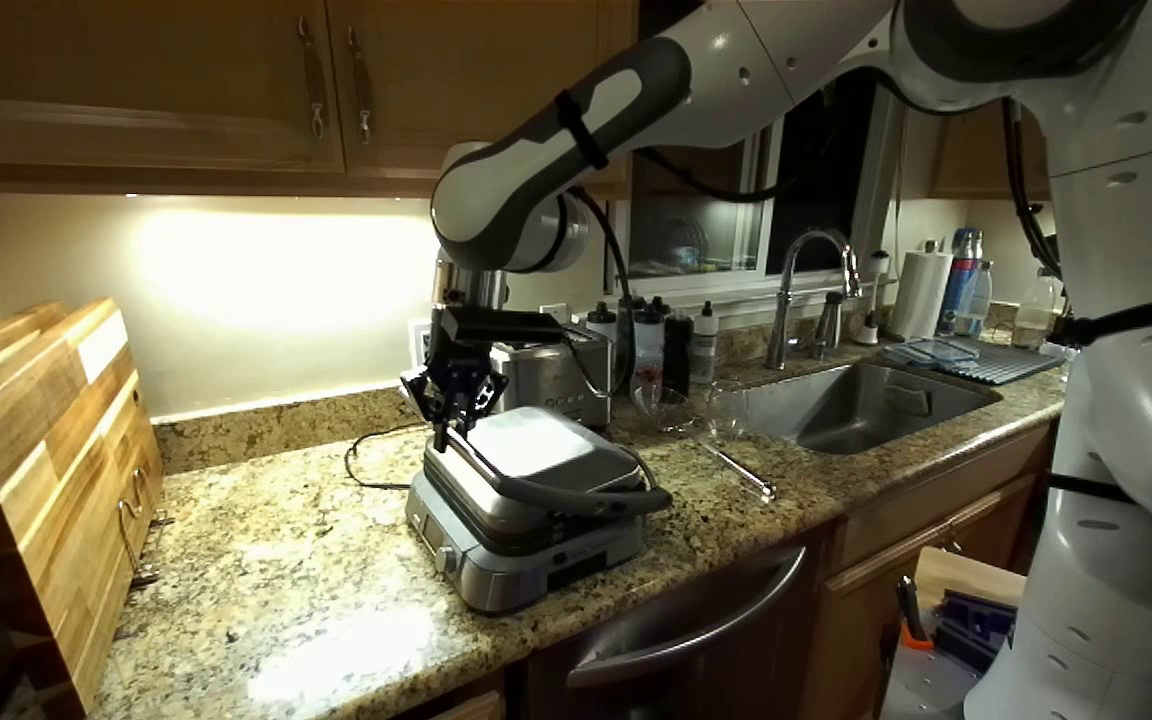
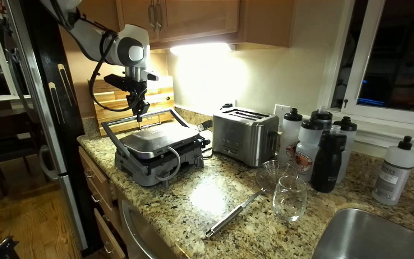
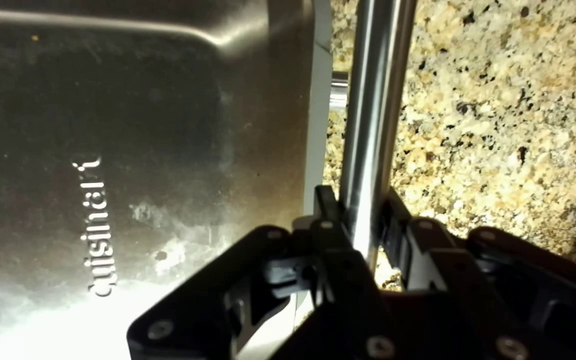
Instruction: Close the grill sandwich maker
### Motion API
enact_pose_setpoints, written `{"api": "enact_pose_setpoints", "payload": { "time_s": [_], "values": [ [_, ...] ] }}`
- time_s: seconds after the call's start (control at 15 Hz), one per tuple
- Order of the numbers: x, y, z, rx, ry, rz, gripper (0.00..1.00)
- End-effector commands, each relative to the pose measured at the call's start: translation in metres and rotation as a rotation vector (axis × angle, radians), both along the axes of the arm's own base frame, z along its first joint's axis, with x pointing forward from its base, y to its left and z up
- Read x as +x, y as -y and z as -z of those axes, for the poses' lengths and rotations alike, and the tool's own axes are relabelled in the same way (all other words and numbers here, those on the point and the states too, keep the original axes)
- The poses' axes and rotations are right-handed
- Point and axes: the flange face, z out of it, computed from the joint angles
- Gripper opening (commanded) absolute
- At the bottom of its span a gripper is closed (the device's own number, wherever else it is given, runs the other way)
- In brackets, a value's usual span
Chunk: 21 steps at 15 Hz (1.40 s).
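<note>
The arm [image 1: 726,85] is glossy white — rounded, tubular links [image 1: 816,40] dotted with small recesses [image 1: 744,75] — with a dark grey casing [image 1: 671,65] inset with a pale oval panel [image 1: 614,98]; black straps [image 1: 581,130] ring the links and the thick column [image 1: 1066,590] at the right; a black cable [image 1: 626,290] loops beside the silver wrist [image 2: 135,73]; the tool [image 3: 362,200] is black, with angular linkages [image 3: 208,295] and round screw heads [image 3: 160,329].

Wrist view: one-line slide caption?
Gripper closed on the handle of the sandwich maker, beside its metal lid lettered Cuisinart.
</note>
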Motion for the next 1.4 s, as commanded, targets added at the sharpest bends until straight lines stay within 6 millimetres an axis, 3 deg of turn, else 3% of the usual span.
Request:
{"api": "enact_pose_setpoints", "payload": {
  "time_s": [0.0,0.07,0.6,0.87,1.33],
  "values": [
    [0.007,-0.008,-0.005,0.026,-0.002,-0.009,0.48],
    [0.006,-0.009,-0.006,0.025,-0.005,-0.011,0.49],
    [0.0,-0.019,-0.037,-0.019,-0.046,-0.039,0.99],
    [-0.015,-0.012,-0.065,-0.062,-0.082,-0.057,1.0],
    [-0.048,0.037,-0.11,-0.122,-0.042,0.002,1.0]
  ]
}}
